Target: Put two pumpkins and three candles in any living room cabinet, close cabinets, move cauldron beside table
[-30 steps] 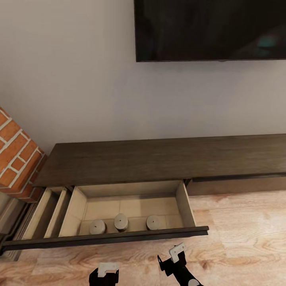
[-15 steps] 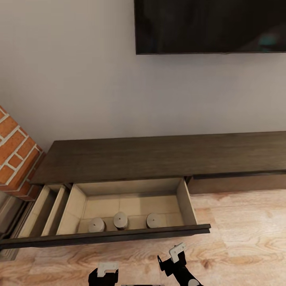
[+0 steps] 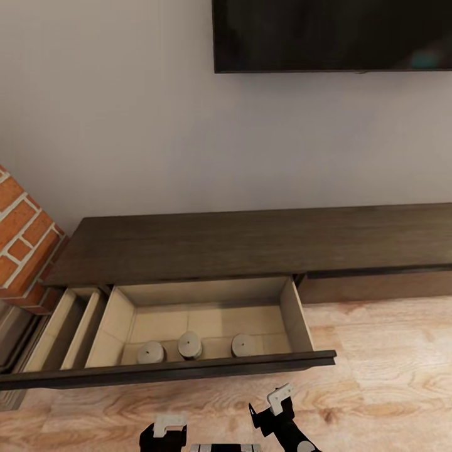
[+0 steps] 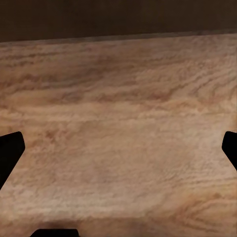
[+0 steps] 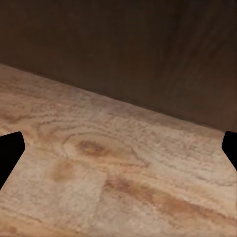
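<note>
The long dark-brown cabinet (image 3: pixel 251 242) stands against the wall with one wide drawer (image 3: pixel 188 370) pulled out. Three tan candles (image 3: pixel 150 353) (image 3: pixel 189 344) (image 3: pixel 243 344) stand upright in a row near the drawer's front wall. Just in front of the drawer, low over the floor, my left gripper (image 3: pixel 169 428) and right gripper (image 3: pixel 279 402) hang apart from it. Both wrist views show the black fingertips spread wide with only floorboards between them: left gripper (image 4: pixel 118 153) open, right gripper (image 5: pixel 118 153) open. The pumpkins, the cauldron and the table are out of view.
A narrower compartment (image 3: pixel 63 326) stands open at the drawer's left. A brick fireplace (image 3: pixel 22 251) flanks the cabinet's left end, and a dark TV (image 3: pixel 333 34) hangs above. The cabinet's right front (image 3: pixel 376 285) is shut. Wooden floor (image 3: pixel 389 376) stretches to the right.
The whole picture has shifted slightly as the camera moved, the TV and cabinet sliding upward. Drawer, candles and both grippers keep their poses.
</note>
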You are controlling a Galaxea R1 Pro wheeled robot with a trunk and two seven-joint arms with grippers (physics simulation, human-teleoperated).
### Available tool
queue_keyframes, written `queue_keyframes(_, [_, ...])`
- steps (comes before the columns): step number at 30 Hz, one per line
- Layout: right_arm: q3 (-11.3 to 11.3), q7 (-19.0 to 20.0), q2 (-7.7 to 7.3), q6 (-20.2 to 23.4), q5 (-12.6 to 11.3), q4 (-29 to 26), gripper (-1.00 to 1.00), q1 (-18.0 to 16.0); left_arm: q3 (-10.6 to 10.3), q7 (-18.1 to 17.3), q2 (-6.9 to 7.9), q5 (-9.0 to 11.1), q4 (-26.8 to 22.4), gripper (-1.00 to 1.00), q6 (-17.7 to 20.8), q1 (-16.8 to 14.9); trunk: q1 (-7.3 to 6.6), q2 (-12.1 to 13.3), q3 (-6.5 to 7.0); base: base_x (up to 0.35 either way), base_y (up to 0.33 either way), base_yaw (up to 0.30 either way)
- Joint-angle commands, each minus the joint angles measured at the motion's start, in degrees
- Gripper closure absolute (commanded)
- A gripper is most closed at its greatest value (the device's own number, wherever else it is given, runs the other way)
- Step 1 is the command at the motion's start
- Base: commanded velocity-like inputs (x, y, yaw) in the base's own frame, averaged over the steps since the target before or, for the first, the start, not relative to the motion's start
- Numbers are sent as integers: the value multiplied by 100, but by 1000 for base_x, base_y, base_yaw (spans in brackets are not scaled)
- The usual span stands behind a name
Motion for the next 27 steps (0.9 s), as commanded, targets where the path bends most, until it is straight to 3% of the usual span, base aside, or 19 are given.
queue_keyframes(1, [0,0,0,0,-3,0,-100,0,1,0,-2,0,1,-100,0,0,23,-42,-19,0,0,0])
queue_keyframes(11, [0,0,8,5,-9,0,-100,0,0,-7,-4,9,-1,-100,0,0,242,-443,-198,0,0,0])
queue_keyframes(22, [0,0,8,6,-29,-4,-100,0,-60,-9,-2,-17,-36,-100,-13,0,242,-443,-198,0,0,0])
queue_keyframes(27, [-7,0,11,8,-18,-50,-100,0,-26,-9,7,-23,-49,-100,-275,0,242,-443,-198,0,0,0])
